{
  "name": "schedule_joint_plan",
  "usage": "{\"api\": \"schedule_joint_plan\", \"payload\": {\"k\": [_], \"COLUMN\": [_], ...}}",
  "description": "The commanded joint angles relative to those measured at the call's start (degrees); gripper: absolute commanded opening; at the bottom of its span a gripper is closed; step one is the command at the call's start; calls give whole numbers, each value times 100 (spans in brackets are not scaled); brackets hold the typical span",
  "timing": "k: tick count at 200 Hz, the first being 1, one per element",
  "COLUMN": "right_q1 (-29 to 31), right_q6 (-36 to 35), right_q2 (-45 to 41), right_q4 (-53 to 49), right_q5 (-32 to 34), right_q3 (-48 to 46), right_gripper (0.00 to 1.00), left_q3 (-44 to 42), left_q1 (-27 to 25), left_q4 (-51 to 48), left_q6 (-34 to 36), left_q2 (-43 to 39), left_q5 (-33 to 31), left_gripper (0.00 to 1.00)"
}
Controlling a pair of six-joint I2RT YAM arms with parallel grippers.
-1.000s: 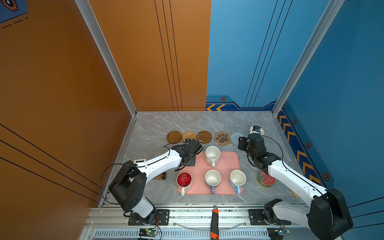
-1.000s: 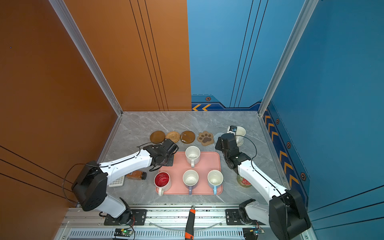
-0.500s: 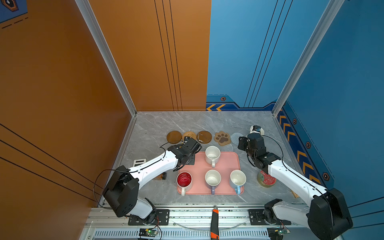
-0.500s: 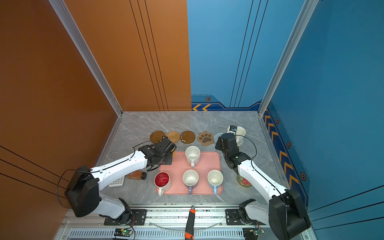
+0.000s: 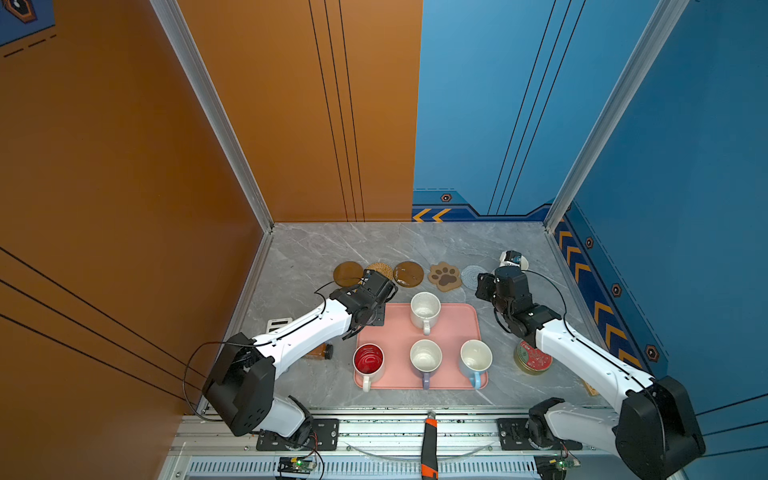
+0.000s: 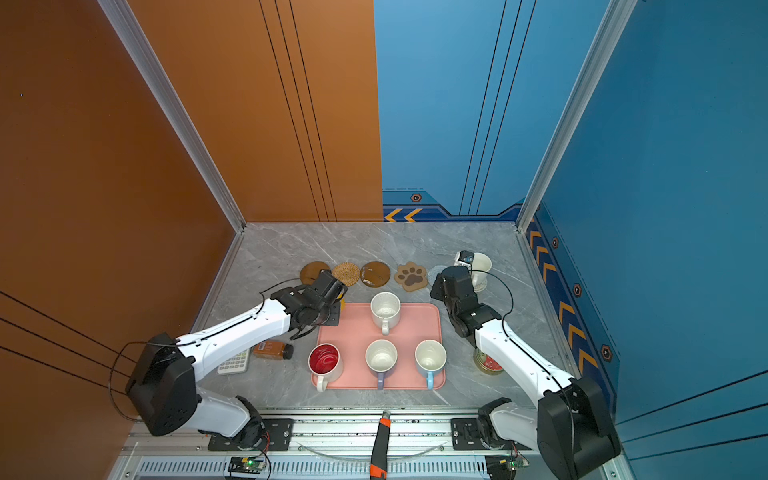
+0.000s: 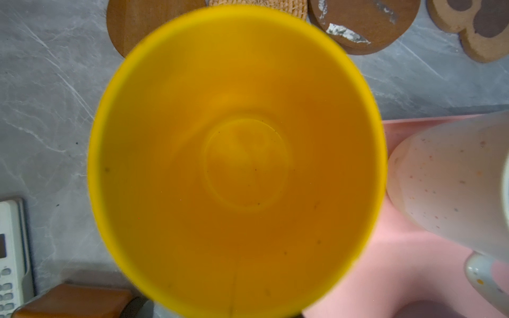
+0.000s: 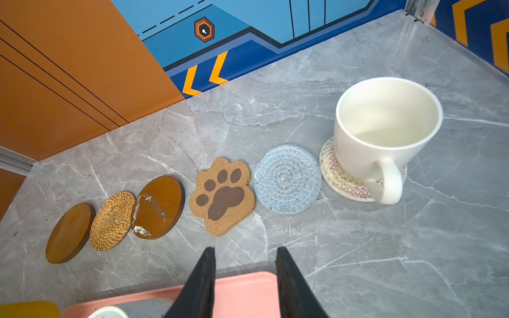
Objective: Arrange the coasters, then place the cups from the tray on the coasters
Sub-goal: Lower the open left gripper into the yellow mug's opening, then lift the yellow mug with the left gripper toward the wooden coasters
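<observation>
Yellow mug [image 7: 237, 165] is clamped in the left gripper [image 6: 336, 300] beside the pink tray [image 5: 457, 328], while the right gripper [image 8: 245, 275] hangs empty, jaws partly apart, facing the paw coaster [image 8: 222, 196].

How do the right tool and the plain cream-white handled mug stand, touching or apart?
Apart. The right wrist view shows bare grey marble tabletop between the open right tool and the plain cream-white handled mug standing on the cream woven coaster.

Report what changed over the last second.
The left gripper, shut on the yellow mug, carried it a little farther from the pink tray, toward the leftmost coaster. The right gripper stayed open and empty; the cream mug stayed on its cream woven coaster; nothing else moved.
</observation>
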Motion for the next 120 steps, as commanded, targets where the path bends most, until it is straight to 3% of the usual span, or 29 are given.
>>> {"api": "schedule_joint_plan", "payload": {"k": [1,120], "right_q1": [-51,-64], "right_q6": [82,82], "right_q2": [66,272], "right_q4": [-180,-267], "right_q5": [-27,-91], "right_q3": [144,276], "right_gripper": [35,34], "left_q3": [331,882], "left_q1": [201,1408], "left_q4": [254,720], "left_q6": [230,922], "left_q2": [-238,221], "left_q5": [-270,280], "left_gripper": [0,0]}}
